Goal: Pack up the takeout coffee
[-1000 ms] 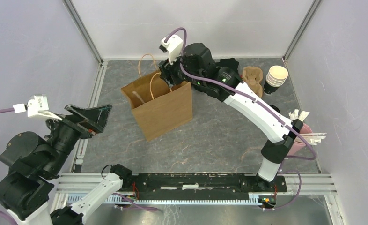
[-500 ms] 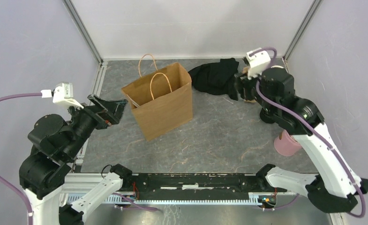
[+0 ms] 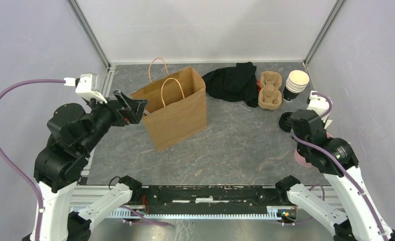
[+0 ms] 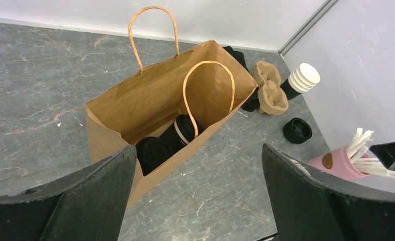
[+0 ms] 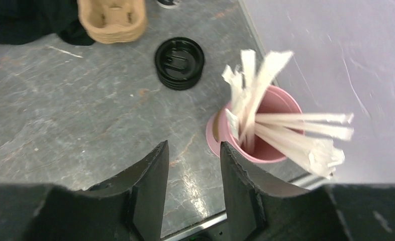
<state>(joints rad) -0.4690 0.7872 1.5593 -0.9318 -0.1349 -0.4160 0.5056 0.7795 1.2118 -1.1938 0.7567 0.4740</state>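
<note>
top view can't see inside the bag, so the takeout coffee cups show only from left wrist, and there just the lids and part of one body; the rest is sunk behind the bag wall. The left gripper has both fingers running off the bottom edge. Same for the right gripper, with finger bases clipped at the bottom, and from above it's buried under the right arm. The pink cup is mostly behind that arm in top view, and its paper-wrapped sticks are smeared by blur in right wrist. The carrier tray and black cloth are cut by the top edge. The lid stack: count unreadable.
</note>
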